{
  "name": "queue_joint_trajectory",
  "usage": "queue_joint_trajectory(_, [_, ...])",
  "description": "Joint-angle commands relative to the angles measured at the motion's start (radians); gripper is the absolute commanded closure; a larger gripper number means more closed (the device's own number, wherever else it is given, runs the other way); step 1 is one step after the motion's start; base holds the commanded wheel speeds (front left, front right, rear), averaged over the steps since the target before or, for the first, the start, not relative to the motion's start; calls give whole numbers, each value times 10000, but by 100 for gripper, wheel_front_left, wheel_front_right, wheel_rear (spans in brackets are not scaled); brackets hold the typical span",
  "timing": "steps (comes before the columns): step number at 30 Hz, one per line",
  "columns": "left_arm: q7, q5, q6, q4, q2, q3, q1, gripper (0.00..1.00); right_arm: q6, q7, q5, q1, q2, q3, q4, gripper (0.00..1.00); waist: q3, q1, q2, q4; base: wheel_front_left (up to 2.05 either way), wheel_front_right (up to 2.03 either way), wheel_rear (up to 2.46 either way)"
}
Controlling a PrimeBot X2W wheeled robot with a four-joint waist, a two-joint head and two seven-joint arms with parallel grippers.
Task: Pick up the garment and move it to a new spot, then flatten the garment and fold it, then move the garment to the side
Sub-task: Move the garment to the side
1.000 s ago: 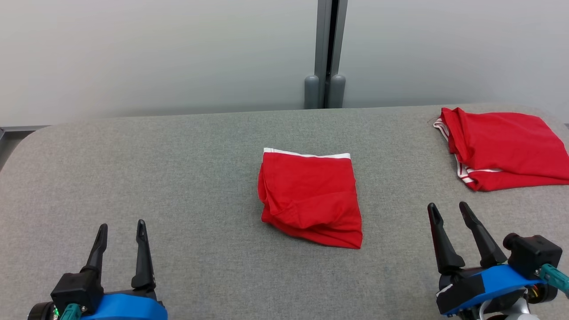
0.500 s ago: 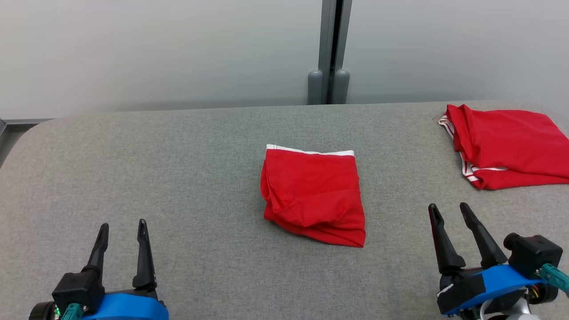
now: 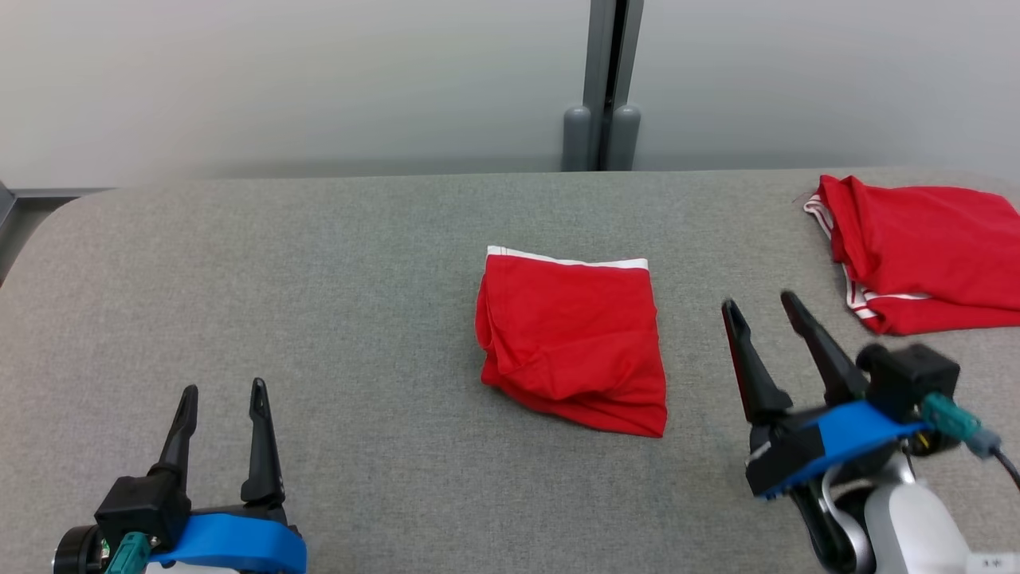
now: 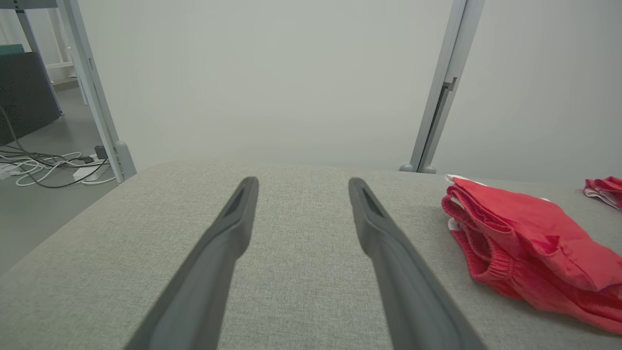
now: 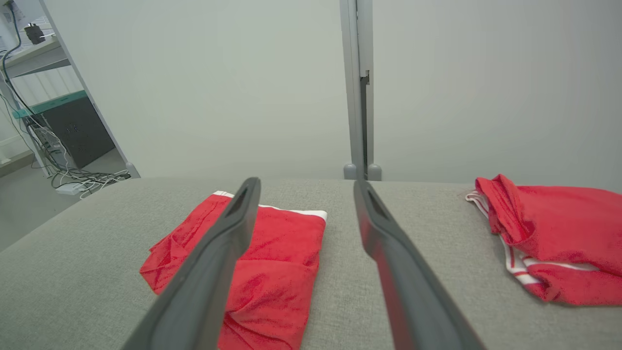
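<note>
Red garment (image 3: 570,339), cotton-like, folded to a rough square with a white band along its far edge; lies flat near the middle of the grey tabletop (image 3: 319,279), untouched by either arm. Its folds and position on the cloth surface match those of a second ago; the slight rightward slide of everything in the head view is the camera's, not the garment's. Right jaws: parted, holding nothing, fingers (image 3: 753,371) now raised and carried forward and inward, standing near the garment's right edge where before they rested well back at the lower right. The right wrist view looks across the garment (image 5: 286,243) between its own fingers. Left jaws: parted, empty, fingers (image 3: 256,446) at rest at the lower left, unchanged. Second red garment (image 3: 932,255), white-trimmed, loosely folded, at the far right edge. Judgement: folding appears done; the right arm's advance reads as the opening of the last step, moving the garment aside.
</note>
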Motion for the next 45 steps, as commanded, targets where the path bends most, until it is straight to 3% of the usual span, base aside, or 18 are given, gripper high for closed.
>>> queue_joint_trajectory(1, [-55, -2, 18, 16, 23, -32, -193, 0, 5, 61, -35, -343, -97, 88, 80, 0, 84, 0, 0, 65, 0, 0, 0])
queue_joint_trajectory(6, [-142, -41, -6, 153, -26, -157, -420, 0, 5, 271, -70, -1839, -242, 263, 747, 0, 364, 0, 0, 345, 0, 0, 0])
queue_joint_trajectory(15, [-332, -98, -67, 321, -148, -392, -817, 0, 5, 357, -261, -3022, -461, 200, 2212, 0, 897, 0, 0, 840, 0, 0, 0])
queue_joint_trajectory(23, [-602, -184, -176, 661, -342, -715, -1386, 0, 4, -3, -535, -3440, -751, 57, 3999, 0, 1511, 0, 0, 1419, 0, 0, 0])
queue_joint_trajectory(40, [-955, -273, -168, 1300, -438, -962, -1851, 0, 5, -678, -165, -3957, -294, 26, 7698, 0, 1847, 0, 0, 1902, 0, 0, 0])
queue_joint_trajectory(41, [-971, -273, -151, 1315, -444, -974, -1851, 0, 5, -681, -26, -3978, -237, 85, 7842, 7, 1838, 0, 0, 1889, 0, 0, 0])
queue_joint_trajectory(42, [-985, -284, -136, 1334, -445, -979, -1832, 0, 5, -686, 130, -4000, -187, 152, 7966, 76, 1820, 0, 0, 1859, 0, 0, 0])
queue_joint_trajectory(43, [-993, -300, -120, 1347, -436, -967, -1793, 0, 5, -695, 273, -4027, -152, 238, 8054, 100, 1805, 0, 0, 1798, 0, 0, 0])
queue_joint_trajectory(45, [-1005, -330, -111, 1360, -420, -974, -1734, 0, 4, -831, 468, -4138, -158, 375, 8156, 100, 1789, 0, 0, 1672, 0, 0, 0])
